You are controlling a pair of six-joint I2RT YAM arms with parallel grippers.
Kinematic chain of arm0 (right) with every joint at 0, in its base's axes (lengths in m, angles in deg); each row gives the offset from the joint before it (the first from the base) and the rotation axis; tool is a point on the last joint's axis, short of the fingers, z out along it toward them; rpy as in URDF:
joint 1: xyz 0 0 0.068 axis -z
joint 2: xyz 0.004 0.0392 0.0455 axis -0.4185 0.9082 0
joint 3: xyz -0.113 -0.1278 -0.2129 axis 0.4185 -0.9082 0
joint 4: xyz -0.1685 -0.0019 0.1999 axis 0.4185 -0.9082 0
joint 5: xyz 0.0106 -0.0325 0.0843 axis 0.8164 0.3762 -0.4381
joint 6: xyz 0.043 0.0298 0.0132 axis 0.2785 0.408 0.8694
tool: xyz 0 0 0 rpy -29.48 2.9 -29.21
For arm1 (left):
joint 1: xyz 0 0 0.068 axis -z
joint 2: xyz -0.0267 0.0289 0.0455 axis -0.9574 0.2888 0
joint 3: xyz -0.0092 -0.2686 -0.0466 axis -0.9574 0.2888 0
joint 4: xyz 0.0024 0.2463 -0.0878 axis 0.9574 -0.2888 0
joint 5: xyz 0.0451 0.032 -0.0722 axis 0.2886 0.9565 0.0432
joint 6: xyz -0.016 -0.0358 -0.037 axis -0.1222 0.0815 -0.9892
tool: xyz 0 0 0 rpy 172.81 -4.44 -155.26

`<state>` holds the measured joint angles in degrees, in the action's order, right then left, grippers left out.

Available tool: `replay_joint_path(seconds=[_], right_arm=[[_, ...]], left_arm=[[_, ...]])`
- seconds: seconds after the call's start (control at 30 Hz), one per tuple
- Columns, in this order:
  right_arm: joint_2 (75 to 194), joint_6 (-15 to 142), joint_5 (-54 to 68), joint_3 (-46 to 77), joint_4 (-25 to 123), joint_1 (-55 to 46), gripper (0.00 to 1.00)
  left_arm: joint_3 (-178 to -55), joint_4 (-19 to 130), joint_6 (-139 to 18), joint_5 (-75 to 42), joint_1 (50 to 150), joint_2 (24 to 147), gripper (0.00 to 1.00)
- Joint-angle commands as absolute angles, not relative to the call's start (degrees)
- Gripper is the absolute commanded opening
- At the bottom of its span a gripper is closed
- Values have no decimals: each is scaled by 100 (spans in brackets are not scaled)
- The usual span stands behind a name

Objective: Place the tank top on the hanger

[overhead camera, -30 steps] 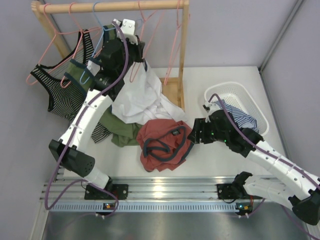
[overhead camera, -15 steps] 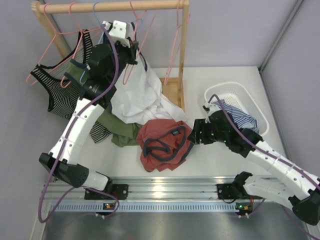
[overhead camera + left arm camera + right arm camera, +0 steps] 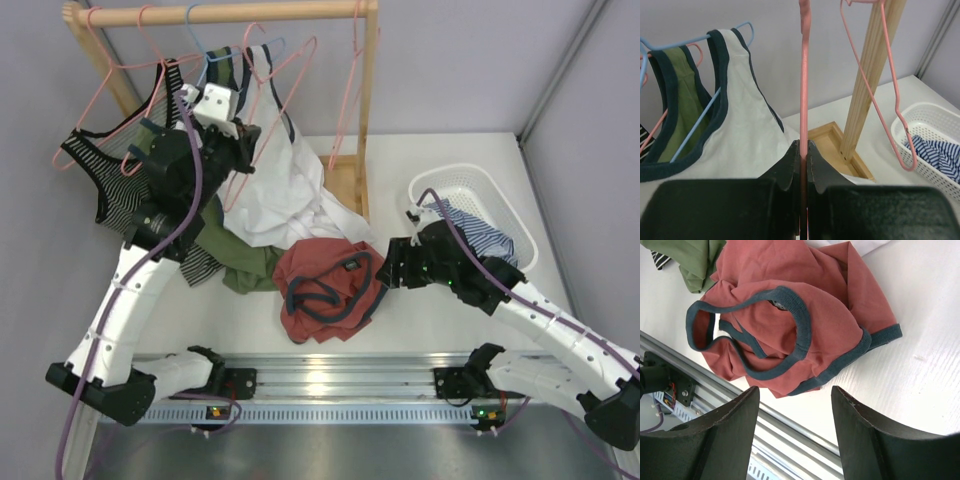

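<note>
The rust-red tank top (image 3: 325, 285) lies crumpled on the table at front centre, with its navy trim showing. It also fills the right wrist view (image 3: 790, 300). My right gripper (image 3: 386, 266) is open and empty, low over the table just right of the shirt's edge (image 3: 795, 390). My left gripper (image 3: 232, 128) is raised near the rack and shut on the thin pink hanger (image 3: 287, 92). In the left wrist view the pink wire (image 3: 804, 75) runs straight up out of the closed jaws (image 3: 803, 145).
A wooden rack (image 3: 220, 13) stands at the back with a white tank top (image 3: 280, 200) on a blue hanger, an olive top (image 3: 235, 260), a striped top (image 3: 110, 180) and another pink hanger (image 3: 350, 90). A white basket (image 3: 470, 175) holding striped cloth stands at right.
My left gripper has moved to the left, away from the rack's rail, with the pink hanger in it. The right arm and the red shirt have not moved.
</note>
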<state>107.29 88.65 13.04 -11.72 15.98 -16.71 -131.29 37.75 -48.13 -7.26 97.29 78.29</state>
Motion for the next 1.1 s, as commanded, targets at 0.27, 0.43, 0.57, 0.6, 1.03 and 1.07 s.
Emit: replay_joint_path(seconds=[0.27, 0.43, 0.57, 0.6, 1.03, 1.07], right_arm=[[10349, 9087, 1584, -1534, 1808, -1622, 57], [10305, 9167, 1595, -1745, 1878, -1622, 56], [10375, 9333, 1577, -1956, 2097, -1648, 55], [10393, 9377, 1586, -1973, 2133, -1683, 53], [11605, 9870, 2692, -1165, 2221, -2553, 40], [11667, 9931, 2859, -1113, 2221, -2649, 40]], left_arm=[[-12140, 2133, -5428, -1642, 9738, 6460, 0], [-11700, 1693, -5648, -2064, 9773, 6072, 0], [-11506, 1420, -5727, -2538, 9791, 5861, 0], [-11480, 1280, -5701, -2626, 9791, 5843, 0], [-11550, 391, -5648, -3208, 10133, 6010, 0], [-11559, 313, -5657, -3146, 10169, 6001, 0]])
